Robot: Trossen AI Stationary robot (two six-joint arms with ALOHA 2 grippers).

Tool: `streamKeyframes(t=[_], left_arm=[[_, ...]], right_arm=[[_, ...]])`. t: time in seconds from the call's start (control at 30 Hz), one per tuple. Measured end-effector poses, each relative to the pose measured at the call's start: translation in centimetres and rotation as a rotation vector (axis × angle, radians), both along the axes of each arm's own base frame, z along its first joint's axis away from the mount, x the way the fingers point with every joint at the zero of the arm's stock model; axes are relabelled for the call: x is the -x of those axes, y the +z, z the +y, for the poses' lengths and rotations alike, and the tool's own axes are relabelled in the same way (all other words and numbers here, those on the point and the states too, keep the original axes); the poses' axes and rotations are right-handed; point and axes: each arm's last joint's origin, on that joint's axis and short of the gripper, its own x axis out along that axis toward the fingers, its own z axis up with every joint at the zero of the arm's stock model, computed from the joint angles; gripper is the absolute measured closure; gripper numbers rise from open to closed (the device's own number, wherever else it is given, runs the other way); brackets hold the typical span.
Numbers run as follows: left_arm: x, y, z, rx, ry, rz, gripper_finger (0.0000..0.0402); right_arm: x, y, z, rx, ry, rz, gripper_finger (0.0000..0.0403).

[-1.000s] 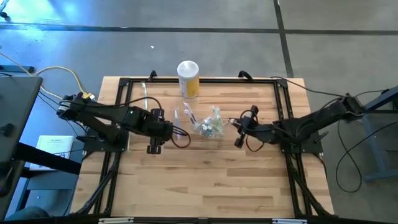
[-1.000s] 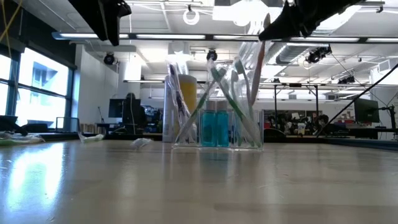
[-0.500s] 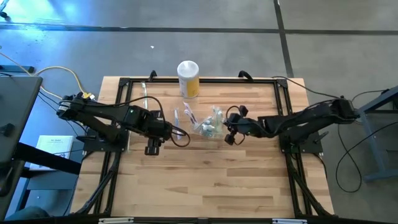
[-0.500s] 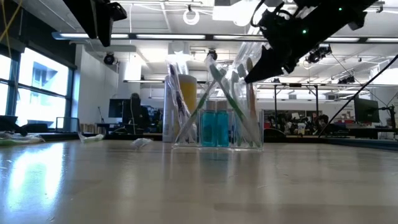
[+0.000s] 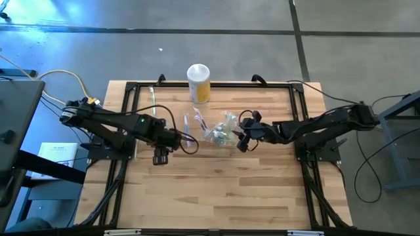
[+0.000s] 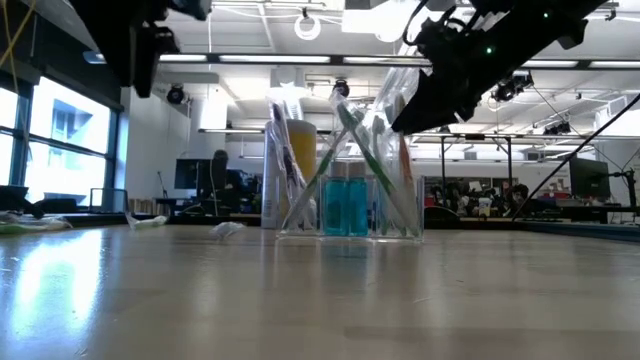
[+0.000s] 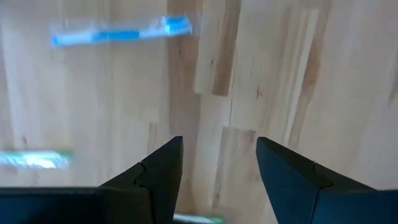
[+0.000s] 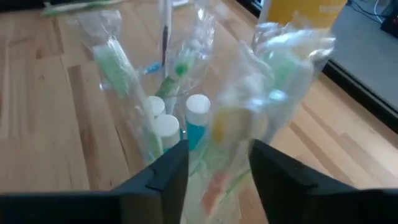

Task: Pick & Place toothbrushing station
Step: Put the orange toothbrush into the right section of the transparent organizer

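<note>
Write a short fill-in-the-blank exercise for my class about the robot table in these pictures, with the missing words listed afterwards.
1. The clear plastic holder contains wrapped toothbrushes and small tubes with ______ caps.
2. The gripper nearest the holder is the ______ gripper.
3. The left gripper hangs with its fingers ______ over bare wood.
4. The tall yellow canister has a ______ lid.

Missing words: white; right; open; white

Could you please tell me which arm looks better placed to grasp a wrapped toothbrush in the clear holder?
Right. The right gripper is open at the clear holder, straddling a wrapped toothbrush; the left gripper hangs open over bare table.
</note>
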Motion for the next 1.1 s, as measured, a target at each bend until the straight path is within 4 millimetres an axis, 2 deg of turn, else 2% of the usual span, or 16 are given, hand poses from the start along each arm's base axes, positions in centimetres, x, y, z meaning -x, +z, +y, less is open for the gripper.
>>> streamKeyframes(t=[0.2,0.3,0.37,0.43,0.57,0.8,1.1], left_arm=[[0.4,-1.4,0.0,0.044,0.175,0.042,0.0206],[0.4,-2.2,-0.1,0.094,0.318,0.051,0.0206],[0.4,-2.6,-0.1,0.118,0.345,0.064,0.0206],[0.6,-3.5,-0.1,0.119,0.379,0.096,0.0206],[1.5,-5.6,0.0,0.139,0.587,0.185,0.0206],[3.6,-9.5,0.4,0.076,0.853,0.303,0.0206],[5.6,-12.4,0.8,-0.006,1.122,0.363,0.0206]], right_arm=[[0.6,1.4,0.1,-0.017,0.024,-0.061,0.0216],[1.0,2.2,0.3,-0.017,0.035,-0.092,0.0214],[1.2,2.5,0.6,-0.014,0.049,-0.110,0.0217],[1.4,2.9,0.9,-0.015,0.064,-0.123,0.0220],[1.6,3.2,1.5,-0.003,0.098,-0.136,0.0226],[1.7,3.5,2.6,-0.002,0.143,-0.158,0.0227],[1.7,3.6,2.8,0.006,0.157,-0.165,0.0227]])
